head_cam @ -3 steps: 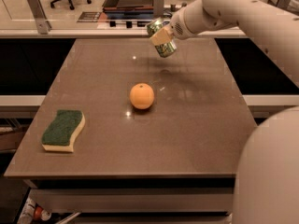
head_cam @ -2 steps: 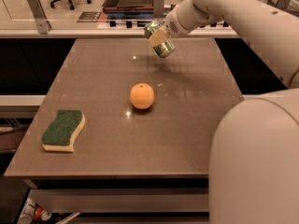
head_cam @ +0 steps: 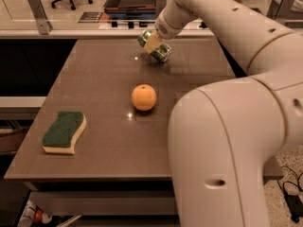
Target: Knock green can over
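The green can (head_cam: pixel 164 53) is tilted on its side at the far middle of the brown table (head_cam: pixel 94 84), just over the surface. I cannot tell whether it touches the table. My gripper (head_cam: pixel 154 45) is shut on the can, with one pale finger (head_cam: pixel 152 43) lying across its middle. The white arm reaches in from the upper right. An orange (head_cam: pixel 144 97) sits on the table nearer to the camera than the can, apart from it.
A green and yellow sponge (head_cam: pixel 64 132) lies near the table's front left corner. My arm's large white body (head_cam: pixel 232 150) fills the right foreground and hides that side of the table. A counter with a dark tray (head_cam: pixel 132 1) runs behind the table.
The gripper has moved the tilted can a little to the left and lower toward the table. The arm's body has swung further into the right foreground. The orange and sponge have not moved.
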You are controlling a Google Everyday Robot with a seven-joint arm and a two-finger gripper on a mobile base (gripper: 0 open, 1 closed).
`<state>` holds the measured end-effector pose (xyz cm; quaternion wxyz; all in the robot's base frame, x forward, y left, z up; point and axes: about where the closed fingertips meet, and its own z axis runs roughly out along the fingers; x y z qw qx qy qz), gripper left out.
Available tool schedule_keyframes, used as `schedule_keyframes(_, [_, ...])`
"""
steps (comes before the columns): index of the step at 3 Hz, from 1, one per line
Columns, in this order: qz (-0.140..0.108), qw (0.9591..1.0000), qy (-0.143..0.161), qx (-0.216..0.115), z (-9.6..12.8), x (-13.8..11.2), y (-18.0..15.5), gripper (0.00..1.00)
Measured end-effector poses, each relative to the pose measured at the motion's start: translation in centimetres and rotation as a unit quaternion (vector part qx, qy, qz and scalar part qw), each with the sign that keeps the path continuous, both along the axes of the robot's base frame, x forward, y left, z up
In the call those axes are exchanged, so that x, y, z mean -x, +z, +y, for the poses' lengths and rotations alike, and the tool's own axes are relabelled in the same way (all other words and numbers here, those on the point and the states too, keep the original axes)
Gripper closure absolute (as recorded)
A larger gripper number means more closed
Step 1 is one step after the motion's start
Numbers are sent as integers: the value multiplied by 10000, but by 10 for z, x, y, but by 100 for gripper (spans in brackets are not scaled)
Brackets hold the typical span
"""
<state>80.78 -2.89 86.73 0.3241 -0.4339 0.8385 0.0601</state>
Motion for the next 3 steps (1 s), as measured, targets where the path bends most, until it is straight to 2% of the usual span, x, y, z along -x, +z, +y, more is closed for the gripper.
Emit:
schedule_keyframes(1, [319, 9984, 234, 393, 18, -3, -22, 100])
schedule_keyframes(2, [450, 9971, 373, 486, 28, -5, -31, 100])
schedule_keyframes(3, [449, 9971, 373, 486, 28, -5, -29, 82])
